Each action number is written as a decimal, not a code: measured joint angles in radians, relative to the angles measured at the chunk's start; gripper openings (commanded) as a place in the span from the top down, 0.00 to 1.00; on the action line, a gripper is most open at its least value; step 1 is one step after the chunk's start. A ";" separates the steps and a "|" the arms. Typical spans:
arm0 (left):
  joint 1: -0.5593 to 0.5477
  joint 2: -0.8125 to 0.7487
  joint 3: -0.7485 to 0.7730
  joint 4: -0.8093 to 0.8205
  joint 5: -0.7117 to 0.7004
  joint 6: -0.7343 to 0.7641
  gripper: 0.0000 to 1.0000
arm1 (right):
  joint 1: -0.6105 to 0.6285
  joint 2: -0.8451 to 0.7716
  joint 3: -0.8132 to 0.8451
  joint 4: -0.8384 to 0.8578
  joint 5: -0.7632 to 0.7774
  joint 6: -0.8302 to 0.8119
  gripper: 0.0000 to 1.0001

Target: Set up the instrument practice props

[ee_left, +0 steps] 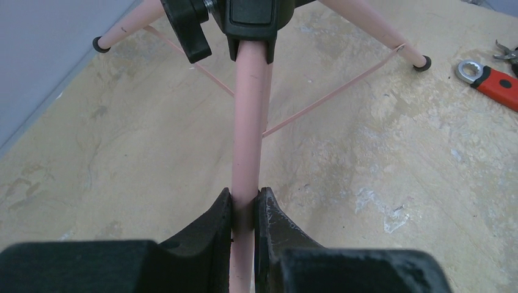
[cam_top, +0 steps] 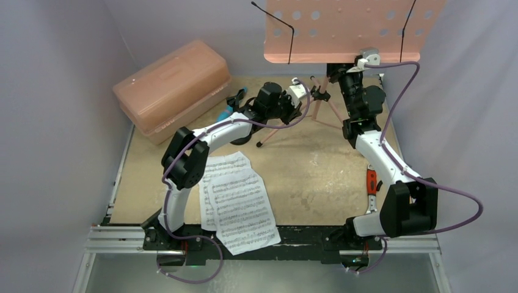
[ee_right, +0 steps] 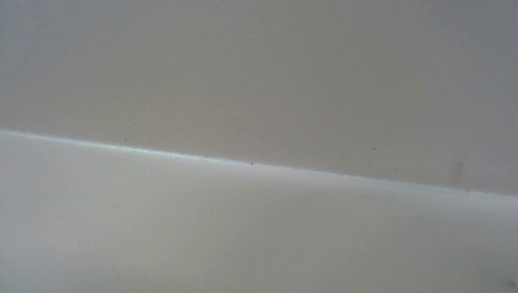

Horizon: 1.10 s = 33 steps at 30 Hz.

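Note:
The pink perforated music stand (cam_top: 348, 27) stands at the back of the table on its tripod legs (cam_top: 287, 125). My left gripper (cam_top: 303, 93) is shut on a pink tube of the stand (ee_left: 247, 134) just below the black hub; the jaws (ee_left: 245, 198) press it from both sides. My right gripper (cam_top: 365, 60) reaches up under the stand's desk; its fingers are hidden, and the right wrist view shows only a blank grey surface. Two sheet-music pages (cam_top: 235, 201) lie flat near the left arm's base. The cyan microphone (cam_top: 227, 112) and black mic stand (cam_top: 239, 138) are mostly hidden behind the left arm.
The large translucent pink case (cam_top: 172, 88) lies at the back left. A red-handled wrench (cam_top: 371, 183) lies beside the right arm and also shows in the left wrist view (ee_left: 498, 82). Grey walls close in the table on three sides.

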 measured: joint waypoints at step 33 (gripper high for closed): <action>0.042 -0.074 -0.129 0.148 0.063 0.005 1.00 | 0.042 -0.280 -0.200 -0.342 -0.050 0.009 0.21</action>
